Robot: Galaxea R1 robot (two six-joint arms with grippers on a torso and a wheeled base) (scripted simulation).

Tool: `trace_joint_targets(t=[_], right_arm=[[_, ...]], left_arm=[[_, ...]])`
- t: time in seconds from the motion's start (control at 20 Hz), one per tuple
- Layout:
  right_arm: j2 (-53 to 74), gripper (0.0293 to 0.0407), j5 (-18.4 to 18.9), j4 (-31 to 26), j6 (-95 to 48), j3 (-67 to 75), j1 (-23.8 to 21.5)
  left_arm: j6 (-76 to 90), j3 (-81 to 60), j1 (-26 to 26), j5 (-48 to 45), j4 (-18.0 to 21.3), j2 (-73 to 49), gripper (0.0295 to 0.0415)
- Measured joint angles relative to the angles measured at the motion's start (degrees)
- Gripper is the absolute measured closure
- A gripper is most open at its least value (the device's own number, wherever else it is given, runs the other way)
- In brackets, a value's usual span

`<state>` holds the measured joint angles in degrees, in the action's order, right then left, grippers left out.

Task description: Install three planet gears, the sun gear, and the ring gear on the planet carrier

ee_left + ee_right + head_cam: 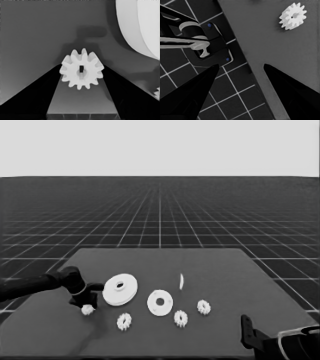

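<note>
Left wrist view has my left gripper (pixel 81 72) gripping a small gear (pixel 81 69) near the table's (pixel 240 270) left edge, jaws closed on its teeth; looks light, stiff, slippery, so I pinch across the toothed rim.

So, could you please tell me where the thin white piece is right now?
In the head view the thin white piece stands on the table behind the smaller round part, right of the larger round part.
</note>
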<state>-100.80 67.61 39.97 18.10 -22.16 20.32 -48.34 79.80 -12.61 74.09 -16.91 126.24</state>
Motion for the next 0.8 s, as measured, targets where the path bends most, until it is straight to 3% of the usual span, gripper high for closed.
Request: trace_joint_targets(t=[0.3, 0.45, 0.8], right_arm=[[0.0, 0.0315, 0.0, 0.0, 0.0, 0.0, 0.0], [0.0, 0.0315, 0.0, 0.0, 0.0, 0.0, 0.0], [0.0, 0.0315, 0.0, 0.0, 0.0, 0.0, 0.0]], left_arm=[[0.0, 0.0, 0.0, 0.0, 0.0, 0.0, 0.0398], [-1.7, -7.1, 9.5, 7.0, 6.7, -3.8, 0.0398], [-1.8, -7.8, 12.2, 8.8, 8.8, -4.1, 0.0398]])
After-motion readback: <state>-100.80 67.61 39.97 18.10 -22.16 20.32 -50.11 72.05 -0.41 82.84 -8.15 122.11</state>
